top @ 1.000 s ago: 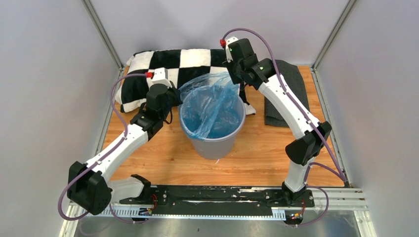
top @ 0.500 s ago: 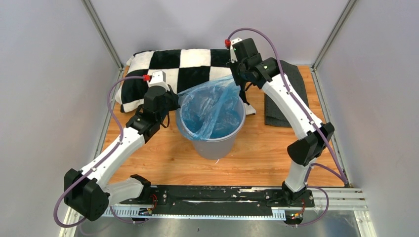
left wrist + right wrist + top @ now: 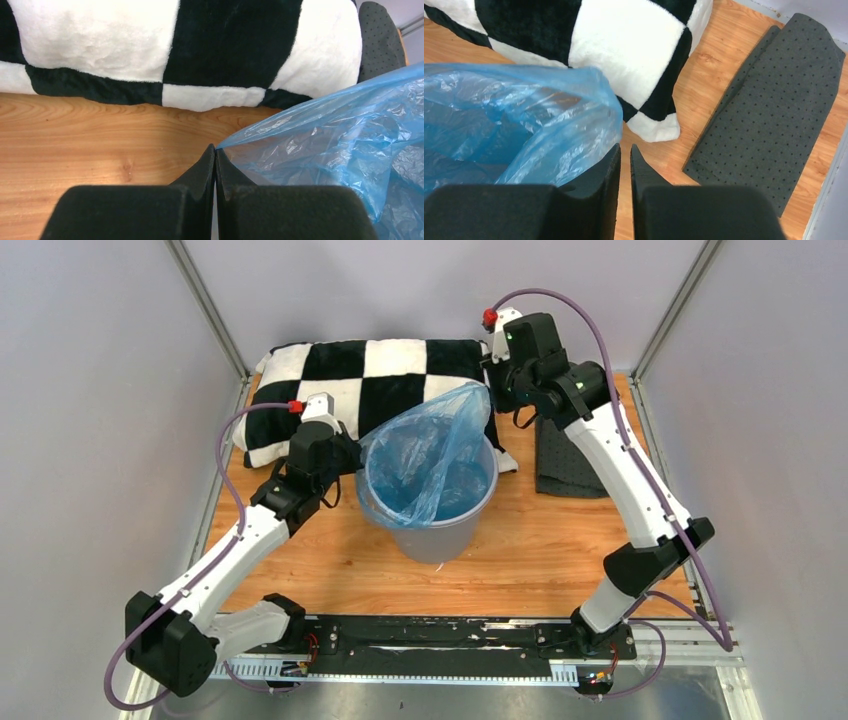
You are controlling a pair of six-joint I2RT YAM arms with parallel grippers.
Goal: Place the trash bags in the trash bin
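Note:
The light-blue trash bag [image 3: 425,455] sits in the round light-grey trash bin [image 3: 440,535] at the table's middle, its mouth pulled up into a peak at the back right. My left gripper [image 3: 352,455] is at the bin's left rim. In the left wrist view it [image 3: 215,147] is shut on a corner of the bag [image 3: 340,130]. My right gripper [image 3: 497,395] is beside the bag's peak. In the right wrist view its jaws [image 3: 625,146] stand a narrow gap apart with only wood showing between them. The bag [image 3: 514,120] lies against the outside of its left finger.
A black-and-white checkered pillow [image 3: 380,365] lies behind the bin along the back. A dark grey dotted folded mat [image 3: 575,450] lies at the right, under the right arm. Grey walls enclose the wooden table on three sides.
My right gripper has moved up and to the right, towards the back corner, and the bag's peak has been let go. My left gripper has shifted slightly towards the front at the rim.

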